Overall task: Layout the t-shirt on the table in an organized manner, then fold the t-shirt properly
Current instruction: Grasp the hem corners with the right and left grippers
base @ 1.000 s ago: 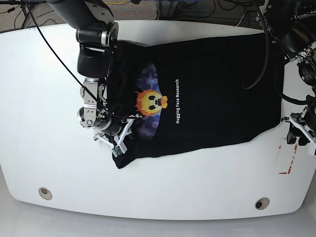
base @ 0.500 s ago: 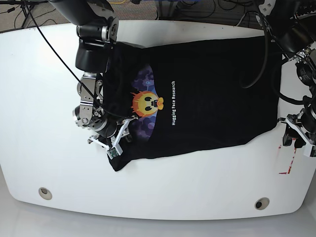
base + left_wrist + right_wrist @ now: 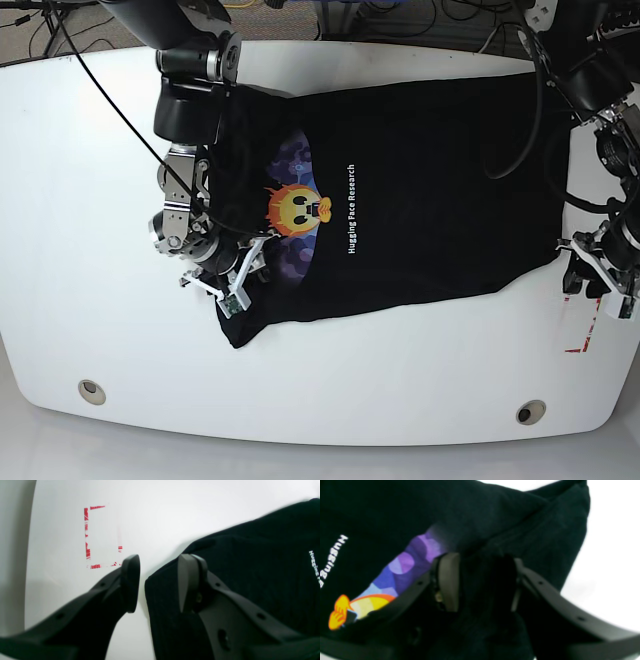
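The plain black soft cloth short-sleeved t-shirt [image 3: 400, 200] lies spread across the far middle of the large white smooth table [image 3: 80, 200], its long axis running from about 9 o'clock to 3 o'clock in the base view, with the printed yellow face graphic [image 3: 298, 208] toward the 9 o'clock end. Each arm sits at one end of that axis. The right gripper [image 3: 480, 582] is at the 8 o'clock corner of the cloth, and its wrist view shows the jaws open over a bunched fold of black fabric. The left gripper [image 3: 156, 582] is at the 4 o'clock corner: its jaws stand apart, straddling the hem edge, one finger over bare table beside the small red tape marks [image 3: 87, 537], the other over the cloth. The coming move likely turns on the left jaws closing on that corner, so both ends can be pulled apart along the long axis.
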You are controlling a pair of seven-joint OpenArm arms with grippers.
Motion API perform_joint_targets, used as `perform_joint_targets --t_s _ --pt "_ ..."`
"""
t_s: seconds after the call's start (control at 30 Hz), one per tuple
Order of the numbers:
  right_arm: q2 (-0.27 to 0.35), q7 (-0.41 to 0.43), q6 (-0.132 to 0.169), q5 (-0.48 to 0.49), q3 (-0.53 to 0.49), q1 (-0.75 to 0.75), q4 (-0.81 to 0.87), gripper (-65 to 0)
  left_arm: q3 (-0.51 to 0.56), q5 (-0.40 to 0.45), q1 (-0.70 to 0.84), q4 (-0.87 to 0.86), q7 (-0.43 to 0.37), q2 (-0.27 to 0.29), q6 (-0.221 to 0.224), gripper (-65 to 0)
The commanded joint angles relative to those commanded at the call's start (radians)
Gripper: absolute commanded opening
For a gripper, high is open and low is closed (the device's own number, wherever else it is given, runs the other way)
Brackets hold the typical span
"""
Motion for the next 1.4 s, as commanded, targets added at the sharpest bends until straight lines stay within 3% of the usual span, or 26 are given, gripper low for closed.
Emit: perform_joint_targets --t_s 0.07,0.13,0.47,0.7,0.87,1.07,1.4 --pt "0.011 0.000 0.000 0.000 0.000 0.023 -0.029 -62.8 0.000 0.000 -0.002 0.000 -0.002 0.000 0.000 -41.1" --pt "0.012 0.000 0.000 0.000 0.000 0.037 -0.057 -65.0 0.000 0.000 -0.002 0.000 -0.002 0.000 0.000 -41.1" --pt "0.029 -0.009 0.000 -0.002 0.046 0.044 0.040 -65.0 0.000 0.000 -0.002 0.000 -0.002 0.000 0.000 -41.1" --pt "0.034 -0.120 0.000 0.000 0.046 0.032 0.195 -64.7 0.000 0.000 -0.002 0.000 -0.002 0.000 0.000 -41.1" --pt "0.044 -0.127 0.000 -0.008 0.048 0.012 0.282 -64.4 0.000 0.000 0.000 0.000 -0.002 0.000 0.000 -41.1" --pt "0.101 -0.127 0.000 0.000 0.048 -0.002 0.287 -64.4 0.000 0.000 0.000 -0.002 -0.002 0.000 0.000 -41.1" --pt "0.132 -0.124 0.000 0.000 0.049 -0.028 0.287 -64.7 -0.008 0.000 -0.003 -0.072 -0.003 0.000 0.003 -41.0"
